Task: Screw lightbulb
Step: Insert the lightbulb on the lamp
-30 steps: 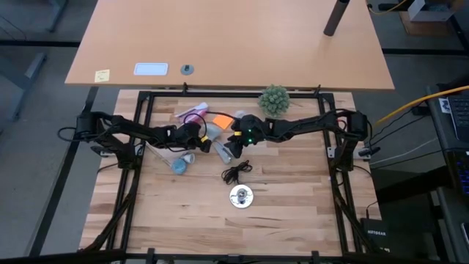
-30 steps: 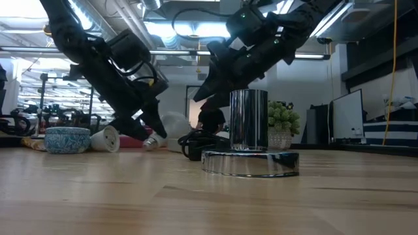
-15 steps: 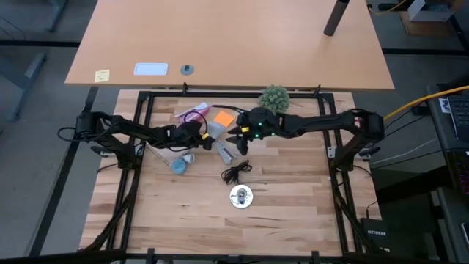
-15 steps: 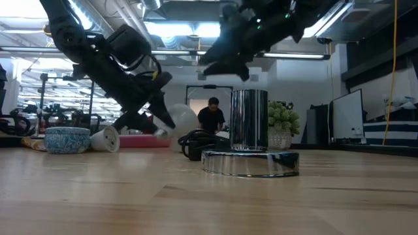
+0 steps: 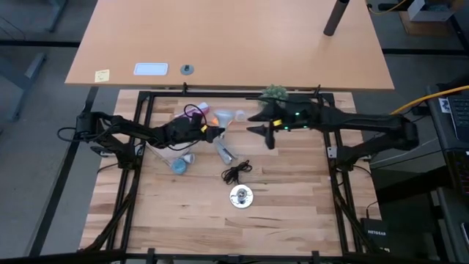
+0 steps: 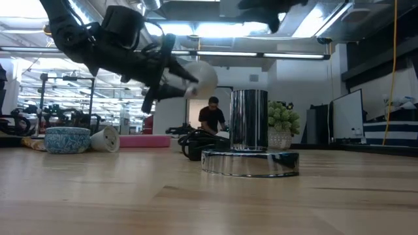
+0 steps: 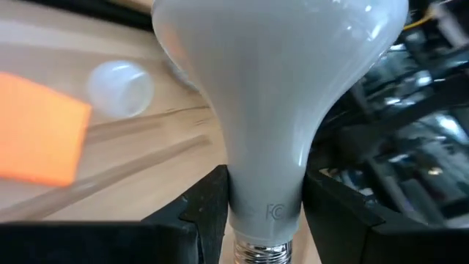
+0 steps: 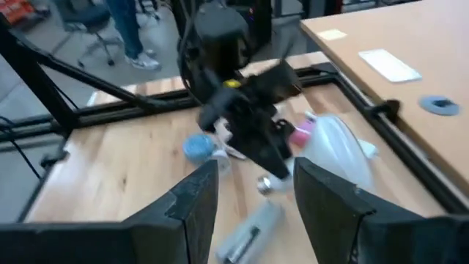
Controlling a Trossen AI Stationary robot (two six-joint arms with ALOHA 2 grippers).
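The lightbulb (image 5: 223,118) hangs clear of the table near the middle of its far edge, pinched at its narrow neck by the left gripper (image 5: 210,132), whose two fingers (image 7: 209,202) press in from either side just above the silver threads. Its long axis lies close to level in the low view, dome (image 6: 199,77) pointing toward the far edge and threaded base sticking out of the jaws toward the front edge. The shiny metal socket (image 5: 241,196) it must enter stands upright on its round base nearer the front edge, well apart from the bulb, with a coil of black cord (image 5: 236,173) between them. So the move ahead turns on this: the bulb is across the socket's axis and threads-frontward, and I judge it needs carrying toward the front edge and tipping base-down before any turning can start. The right gripper (image 5: 265,130) hovers beside the bulb at the far edge, jaws spread and holding nothing, just by the green plant ball (image 5: 275,91). A grey-silver oblong item (image 5: 224,153) lies on the wood below the bulb.
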